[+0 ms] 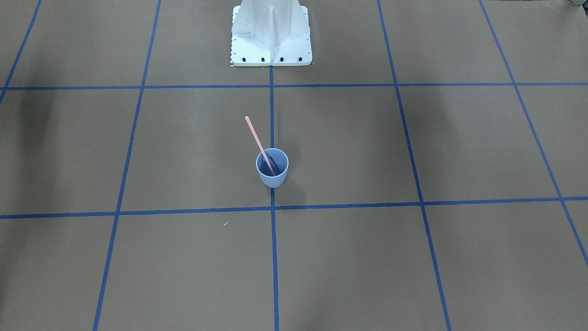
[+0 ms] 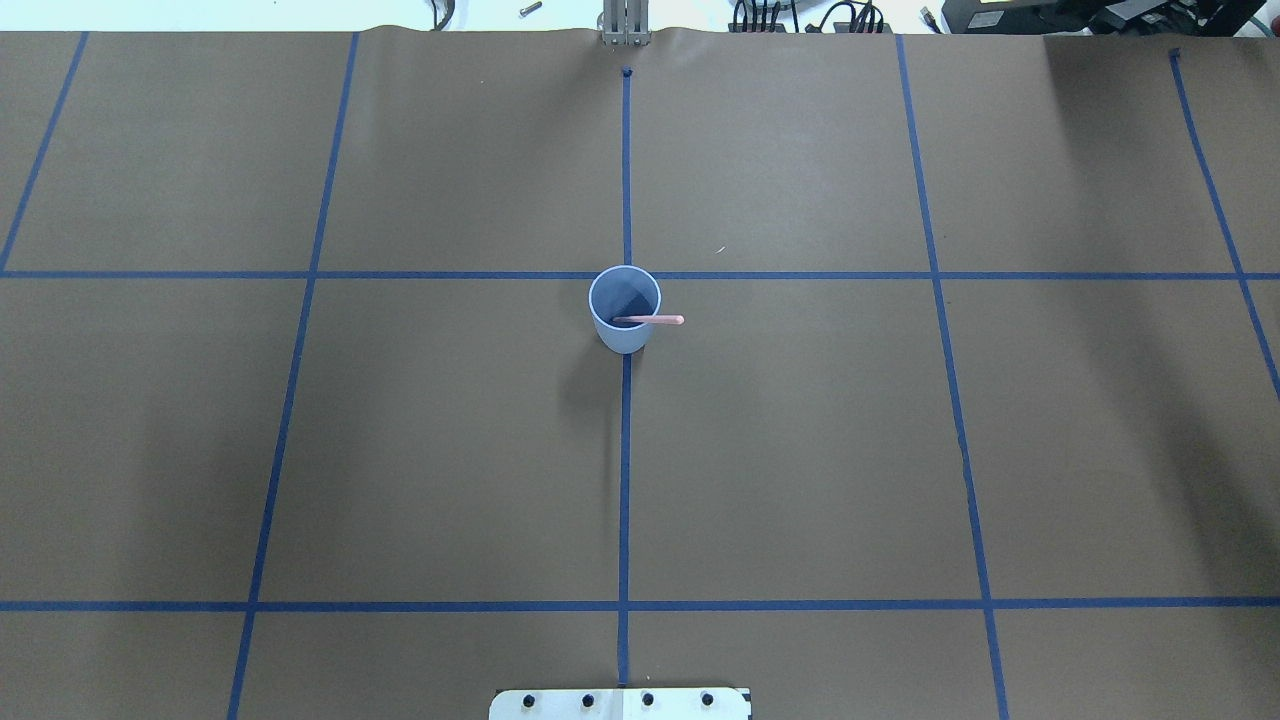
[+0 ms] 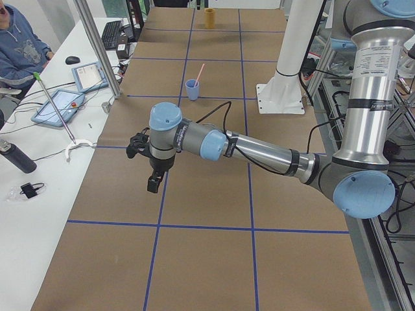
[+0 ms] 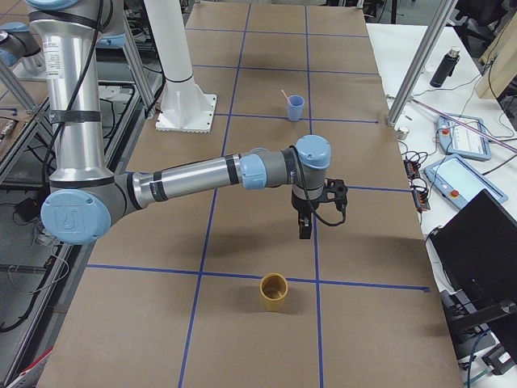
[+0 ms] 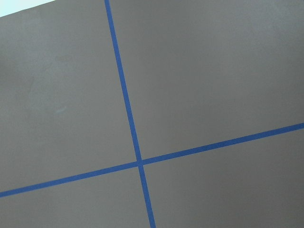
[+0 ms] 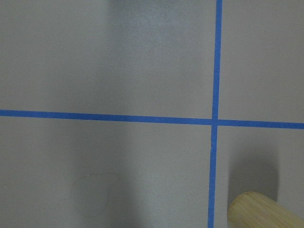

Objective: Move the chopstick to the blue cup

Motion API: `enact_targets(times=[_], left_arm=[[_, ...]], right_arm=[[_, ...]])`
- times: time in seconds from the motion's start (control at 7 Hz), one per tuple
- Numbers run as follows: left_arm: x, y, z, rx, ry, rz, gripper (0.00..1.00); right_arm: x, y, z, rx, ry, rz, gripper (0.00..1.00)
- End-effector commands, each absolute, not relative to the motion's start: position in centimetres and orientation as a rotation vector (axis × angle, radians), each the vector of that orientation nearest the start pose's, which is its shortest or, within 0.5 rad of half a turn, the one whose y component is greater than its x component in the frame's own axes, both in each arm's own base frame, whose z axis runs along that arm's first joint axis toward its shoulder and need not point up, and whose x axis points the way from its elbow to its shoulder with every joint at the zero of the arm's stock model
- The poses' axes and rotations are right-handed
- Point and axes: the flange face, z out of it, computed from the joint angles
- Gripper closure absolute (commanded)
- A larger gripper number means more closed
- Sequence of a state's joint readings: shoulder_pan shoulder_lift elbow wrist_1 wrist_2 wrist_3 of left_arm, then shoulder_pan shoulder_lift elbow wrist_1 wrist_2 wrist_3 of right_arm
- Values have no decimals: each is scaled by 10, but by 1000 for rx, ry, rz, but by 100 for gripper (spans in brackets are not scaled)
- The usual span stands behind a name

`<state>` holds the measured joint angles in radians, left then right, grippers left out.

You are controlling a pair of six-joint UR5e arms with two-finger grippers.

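The blue cup [image 1: 275,180] stands upright at the middle of the table on the centre tape line; it also shows in the overhead view [image 2: 625,340]. A pale-pink chopstick [image 1: 255,136] stands in it, leaning on the rim, its upper end sticking out [image 2: 668,320]. The left gripper [image 3: 153,186] hangs above the table far from the cup [image 3: 192,89], toward the robot's left end. The right gripper [image 4: 304,230] hangs far from the cup [image 4: 296,107], toward the right end. Both show only in the side views, so I cannot tell whether they are open or shut.
A tan bamboo cup [image 4: 273,292] stands near the right gripper, also in the right wrist view [image 6: 259,211]. The white robot base [image 1: 271,41] is at the table's back. A side bench with tablets [image 3: 57,107] and a seated operator [image 3: 19,45] flanks the table.
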<state>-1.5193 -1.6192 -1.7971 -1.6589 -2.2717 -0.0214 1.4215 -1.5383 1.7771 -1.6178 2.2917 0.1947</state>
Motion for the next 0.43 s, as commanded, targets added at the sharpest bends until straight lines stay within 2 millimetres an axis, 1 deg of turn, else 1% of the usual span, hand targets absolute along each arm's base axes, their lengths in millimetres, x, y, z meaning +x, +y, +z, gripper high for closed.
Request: enact_targets(times=[0.0,0.14,0.29], left_arm=[[-44,-503,509,377,708,173,2],[-45,-492,485,418,709,185,2],[-43,-491,498,395,718,184,2]], right_arm=[[-19,-514,565,90,-746,-61,0],[-18,-509,591,54,-735,-43,0],[-16,-507,593,95,-742,-60,0]])
